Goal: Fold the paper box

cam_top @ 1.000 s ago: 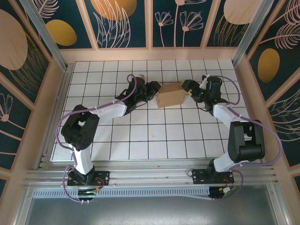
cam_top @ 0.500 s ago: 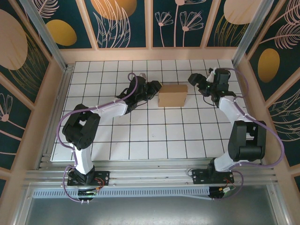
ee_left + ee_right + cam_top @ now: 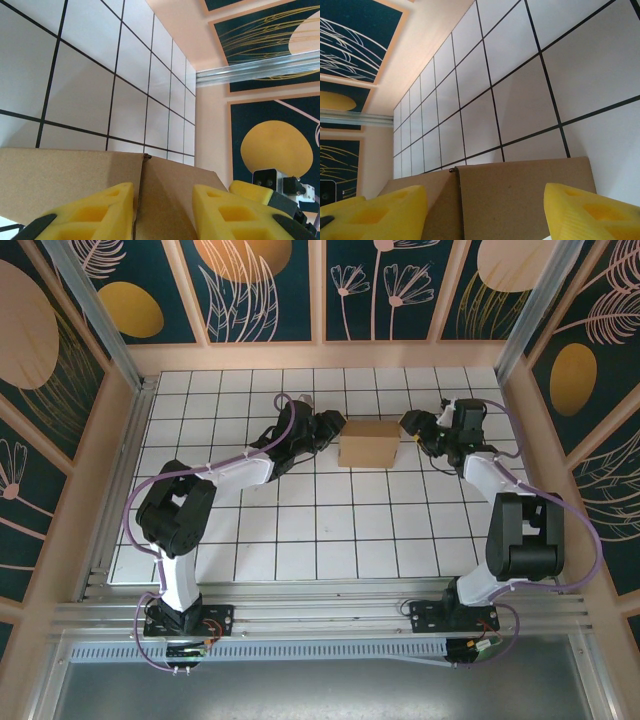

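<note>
Moved: right claw [image 3: 409, 426] has come back in to the right end of the cardboard box [image 3: 368, 443] after pulling sideways away from it half a second ago; the box now lies level rather than tilted.
Box: brown, folded into a small closed block, lying on the white gridded table [image 3: 300, 530] toward its far side, between the two claws.
Left claw [image 3: 335, 430]: at the box's left end. From its wrist camera, its yellow fingers [image 3: 95, 212] stand apart with cardboard [image 3: 60, 175] across the gap; I cannot tell whether they pinch it.
Right claw, wrist camera [image 3: 485, 200]: released, fingers [image 3: 585, 210] spread wide with the box's brown face [image 3: 520, 190] spanning the gap behind them.
Seam: a vertical join runs down the cardboard in both wrist views.
</note>
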Robot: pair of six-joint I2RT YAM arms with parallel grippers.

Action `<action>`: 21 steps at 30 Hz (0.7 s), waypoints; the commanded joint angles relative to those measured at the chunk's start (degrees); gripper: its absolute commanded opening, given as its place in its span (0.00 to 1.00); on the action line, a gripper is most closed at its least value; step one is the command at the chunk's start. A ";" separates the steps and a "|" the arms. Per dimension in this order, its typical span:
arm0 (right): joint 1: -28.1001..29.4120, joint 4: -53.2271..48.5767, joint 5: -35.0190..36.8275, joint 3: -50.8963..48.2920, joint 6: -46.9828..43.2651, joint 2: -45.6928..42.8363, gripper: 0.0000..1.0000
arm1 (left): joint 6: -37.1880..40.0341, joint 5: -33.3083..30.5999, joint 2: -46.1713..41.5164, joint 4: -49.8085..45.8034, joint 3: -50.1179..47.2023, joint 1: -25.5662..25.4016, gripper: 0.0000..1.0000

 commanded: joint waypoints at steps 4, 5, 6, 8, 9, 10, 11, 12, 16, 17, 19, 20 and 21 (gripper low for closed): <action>0.95 1.69 -2.79 -1.89 1.37 -2.00 0.75 | 0.99 -0.29 3.29 -7.09 -0.42 -0.25 0.34; 0.91 1.75 -3.22 -1.61 1.39 -2.00 0.76 | 0.97 -0.25 3.34 -7.09 -0.40 -0.22 0.34; 0.94 1.55 -3.43 -1.22 1.45 -2.08 0.78 | 0.93 -0.19 3.42 -7.13 -0.40 -0.24 0.34; 0.93 1.52 -3.76 -0.61 1.72 -2.05 0.79 | 0.93 -0.20 3.34 -7.01 -0.31 -0.25 0.34; 0.93 1.63 -3.81 -0.40 1.96 -1.98 0.79 | 0.98 -0.15 3.43 -6.94 -0.31 -0.21 0.34; 0.96 1.69 -3.87 -0.23 2.04 -1.92 0.79 | 0.93 -0.16 3.34 -6.91 -0.22 -0.22 0.33; 0.90 1.75 -4.23 -0.13 2.31 -1.80 0.78 | 0.94 -0.16 3.36 -6.92 -0.22 -0.28 0.34; 0.87 1.82 -4.63 0.02 2.51 -1.78 0.78 | 0.93 -0.06 3.40 -6.97 -0.22 -0.20 0.34; 0.95 1.82 -4.87 -0.58 3.00 -1.91 0.72 | 1.01 -0.16 3.20 -6.92 -0.40 -0.24 0.34; 1.04 2.25 -5.08 -1.23 3.38 -1.96 0.71 | 0.93 -0.23 3.12 -6.93 -0.40 -0.29 0.33; 1.31 3.59 -4.87 -2.96 4.56 -2.44 0.66 | 0.87 -0.24 3.20 -6.84 -0.40 -0.25 0.33; 1.33 4.38 -4.73 -3.91 5.09 -2.63 0.64 | 0.81 -0.24 3.32 -6.75 -0.40 -0.25 0.34; 1.35 5.09 -4.48 -4.68 5.24 -2.86 0.60 | 0.75 -0.16 3.41 -6.78 -0.31 -0.23 0.34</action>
